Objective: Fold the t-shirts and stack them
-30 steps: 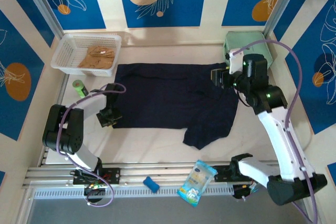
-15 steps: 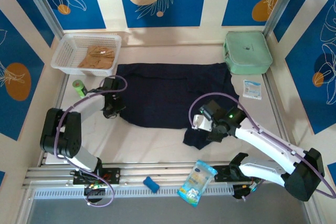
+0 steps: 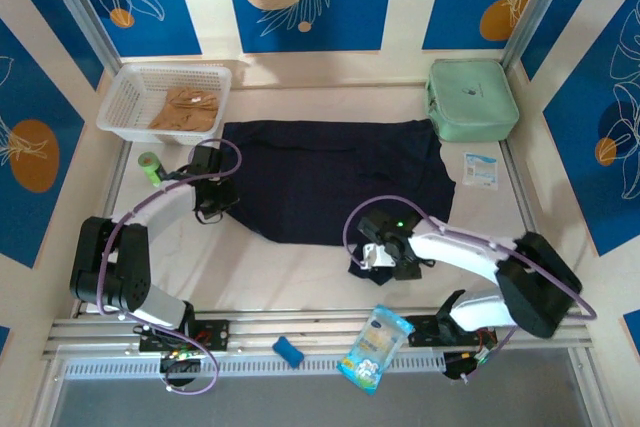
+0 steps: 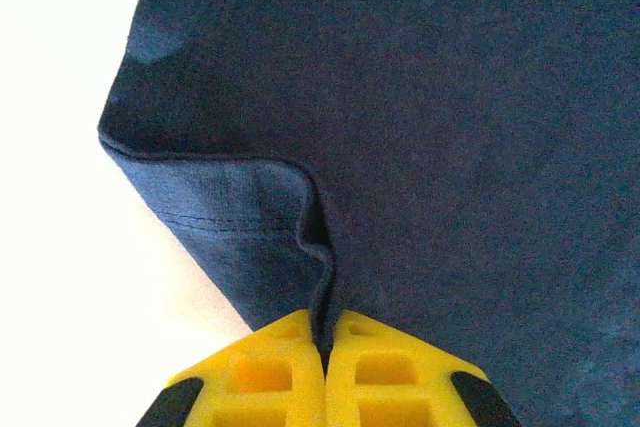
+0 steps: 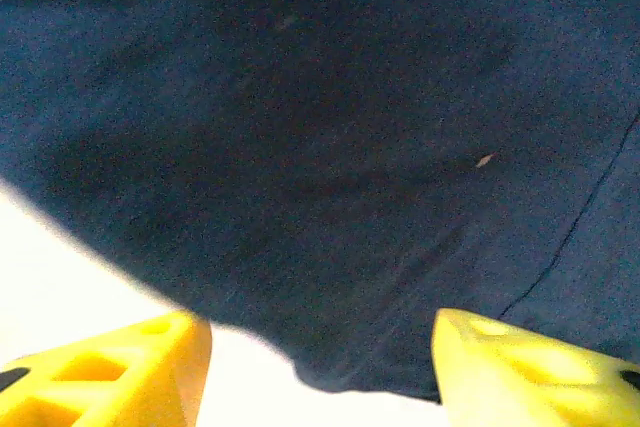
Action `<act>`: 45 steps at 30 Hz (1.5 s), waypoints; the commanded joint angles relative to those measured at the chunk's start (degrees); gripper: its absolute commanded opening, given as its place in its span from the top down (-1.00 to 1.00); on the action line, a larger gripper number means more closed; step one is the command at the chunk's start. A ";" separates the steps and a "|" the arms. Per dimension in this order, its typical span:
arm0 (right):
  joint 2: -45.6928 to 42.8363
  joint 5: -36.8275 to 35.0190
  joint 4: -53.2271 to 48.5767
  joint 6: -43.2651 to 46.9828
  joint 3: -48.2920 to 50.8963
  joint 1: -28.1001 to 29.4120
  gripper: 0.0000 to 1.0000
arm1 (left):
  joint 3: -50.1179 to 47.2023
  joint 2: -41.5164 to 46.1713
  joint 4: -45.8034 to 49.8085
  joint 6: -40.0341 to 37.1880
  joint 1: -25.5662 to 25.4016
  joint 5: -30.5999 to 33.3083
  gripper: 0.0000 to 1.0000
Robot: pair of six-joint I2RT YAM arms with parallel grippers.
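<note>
Pinching navy shirt (image 4: 430, 117) hem: L gripper (image 4: 325, 345).

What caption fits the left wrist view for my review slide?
Left claw shut on a pinched fold of the navy t-shirt near its hem, pale table beside it.

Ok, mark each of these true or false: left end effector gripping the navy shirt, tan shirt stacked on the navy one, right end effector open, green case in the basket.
1. The left end effector is shut on the navy t-shirt at its edge. True.
2. The tan t-shirt is stacked on the navy one. False: it lies in the white basket.
3. The right end effector is open over navy cloth. True.
4. The mint-green case is in the basket. False: it sits at the table's far right corner.
</note>
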State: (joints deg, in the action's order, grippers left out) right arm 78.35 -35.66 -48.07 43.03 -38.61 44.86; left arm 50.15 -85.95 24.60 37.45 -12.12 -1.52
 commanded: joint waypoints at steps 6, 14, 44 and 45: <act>9.51 -2.31 5.18 -2.77 -4.04 0.64 0.13 | -0.58 1.66 0.45 -1.67 -0.14 -0.53 1.00; 8.85 -4.65 -0.49 0.80 -10.11 -2.23 0.97 | -0.32 2.06 1.43 -2.04 -0.16 -0.60 1.00; 33.67 5.71 3.99 6.26 -47.21 -23.05 0.30 | 2.06 3.59 8.45 -3.26 -0.23 2.40 1.00; 33.52 5.69 3.62 3.82 -47.33 -23.23 0.29 | 1.97 3.64 8.49 -3.22 -0.24 2.40 1.00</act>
State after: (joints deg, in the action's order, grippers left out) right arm 111.26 -30.63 -43.55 53.56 -84.27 22.20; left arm 50.63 -83.68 31.11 34.96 -12.12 0.03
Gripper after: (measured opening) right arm 0.351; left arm 0.055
